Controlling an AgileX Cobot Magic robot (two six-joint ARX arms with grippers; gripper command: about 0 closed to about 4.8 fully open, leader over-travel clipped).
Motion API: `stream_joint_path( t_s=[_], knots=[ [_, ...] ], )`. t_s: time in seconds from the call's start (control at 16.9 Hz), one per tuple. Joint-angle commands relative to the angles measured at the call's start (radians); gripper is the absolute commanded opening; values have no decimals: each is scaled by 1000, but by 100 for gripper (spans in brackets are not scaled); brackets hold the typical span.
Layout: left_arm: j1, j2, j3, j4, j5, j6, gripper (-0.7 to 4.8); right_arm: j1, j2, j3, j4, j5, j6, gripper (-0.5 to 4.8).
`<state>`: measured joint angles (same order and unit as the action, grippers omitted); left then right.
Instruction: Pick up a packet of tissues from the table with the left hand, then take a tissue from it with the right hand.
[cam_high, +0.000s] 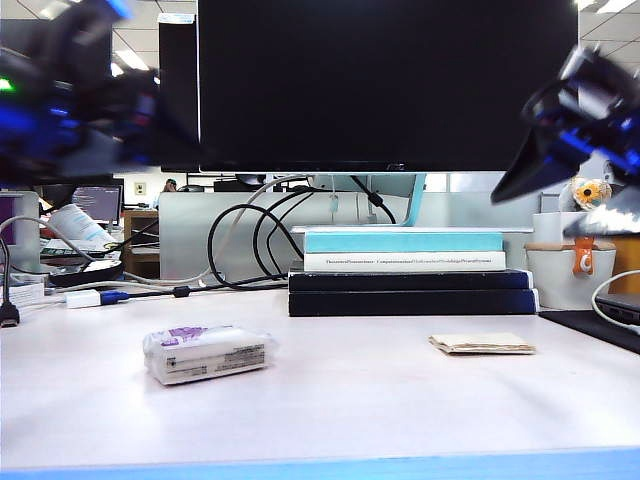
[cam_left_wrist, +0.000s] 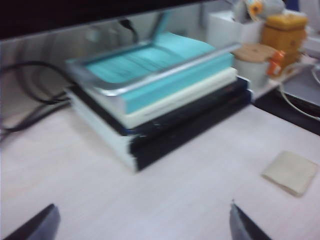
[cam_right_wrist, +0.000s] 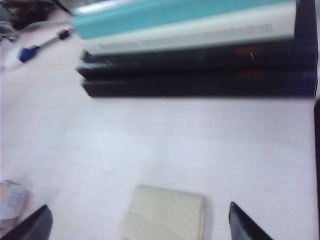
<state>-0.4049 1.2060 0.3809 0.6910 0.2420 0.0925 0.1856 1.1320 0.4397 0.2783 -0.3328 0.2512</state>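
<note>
We see the packet of tissues lying flat on the table, left of centre: plump white wrap, purple patch on top, printed label facing front. The tissue lies flat to its right, well apart; it's a thin folded cream square. Left hand hangs high at upper left, jaws spread, empty. Right hand hangs high at upper right, jaws spread, above the tissue.
</note>
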Motion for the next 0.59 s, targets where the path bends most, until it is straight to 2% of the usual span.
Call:
stream_joint_path(
  t_s=[0.06,0.12,0.18,0.24,0.36,0.47,0.59],
  knots=[
    [95,-116,-76,-2,-3,-19,479,1,-138,-31,46,101,-40,394],
    [131,-163,-102,-3,-3,-26,479,1,-195,-40,49,136,-62,341],
    [178,-226,-127,-33,-3,-42,479,1,-270,-50,51,173,-79,228],
    [208,-268,-135,-64,-2,-49,478,1,-325,-73,92,182,-83,182],
    [232,-320,-139,-106,-2,-48,405,1,-399,-114,143,233,-92,165],
    [242,-372,-140,-138,-2,-41,369,1,-474,-150,145,287,-98,165],
    [242,-418,-140,-172,-6,-41,362,1,-526,-179,145,312,-122,165]
  ],
)
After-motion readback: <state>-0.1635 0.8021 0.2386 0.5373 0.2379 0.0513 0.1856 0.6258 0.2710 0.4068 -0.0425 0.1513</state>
